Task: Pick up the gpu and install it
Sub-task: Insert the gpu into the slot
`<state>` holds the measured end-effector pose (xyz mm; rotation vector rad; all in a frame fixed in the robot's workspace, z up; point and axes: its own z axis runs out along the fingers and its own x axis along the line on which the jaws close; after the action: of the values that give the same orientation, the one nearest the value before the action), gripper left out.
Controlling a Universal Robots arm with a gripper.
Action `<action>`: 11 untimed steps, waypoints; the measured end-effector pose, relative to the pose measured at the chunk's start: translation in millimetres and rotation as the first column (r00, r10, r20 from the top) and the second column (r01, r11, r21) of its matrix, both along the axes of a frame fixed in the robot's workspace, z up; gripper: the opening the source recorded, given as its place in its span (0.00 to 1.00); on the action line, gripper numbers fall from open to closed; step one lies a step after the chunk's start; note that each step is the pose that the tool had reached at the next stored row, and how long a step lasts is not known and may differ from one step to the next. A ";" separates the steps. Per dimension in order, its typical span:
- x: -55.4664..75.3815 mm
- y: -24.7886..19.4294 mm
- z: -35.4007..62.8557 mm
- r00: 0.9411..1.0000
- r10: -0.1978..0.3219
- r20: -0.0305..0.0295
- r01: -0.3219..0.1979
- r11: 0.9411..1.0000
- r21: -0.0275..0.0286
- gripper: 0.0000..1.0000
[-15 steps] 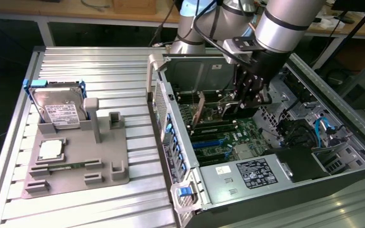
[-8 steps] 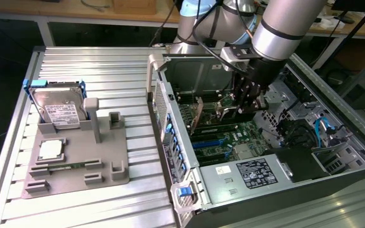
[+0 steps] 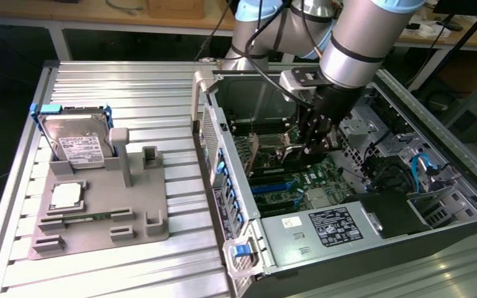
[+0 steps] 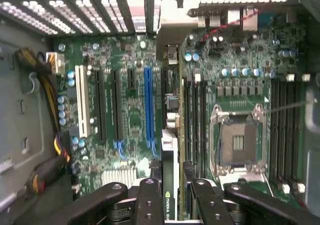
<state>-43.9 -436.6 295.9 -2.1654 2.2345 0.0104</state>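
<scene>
**Card held on edge over the motherboard**
The gripper (image 4: 170,195) is clamped on the gpu (image 4: 170,152), holding it edge-down over the middle of the motherboard (image 4: 127,130) (so its connector faces the slots). It sits just beside the blue slot (image 4: 148,102) and seems not yet seated.

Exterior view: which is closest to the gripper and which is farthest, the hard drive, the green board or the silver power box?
From the gripper, which holds the graphics card:
1. The green board, right under it inside the computer case.
2. The silver power box, further along inside the case.
3. The hard drive, outside the case, on the gray stand at the exterior view's left.
</scene>
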 end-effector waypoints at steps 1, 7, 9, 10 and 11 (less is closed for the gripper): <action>-3.2 0.0 -1.8 1.000 0.000 0.000 0.000 1.000 0.000 0.27; -4.9 -2.0 -10.3 1.000 0.000 -0.001 0.000 1.000 -0.001 0.27; -5.0 -4.4 -11.6 1.000 0.000 -0.001 0.000 1.000 0.000 0.27; -5.1 -5.4 -12.2 1.000 0.000 -0.001 0.000 1.000 0.000 0.27; -5.2 -5.9 -13.1 1.000 0.000 -0.001 0.000 1.000 0.000 0.27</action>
<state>-49.2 -442.5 282.8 -2.1660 2.2355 0.0111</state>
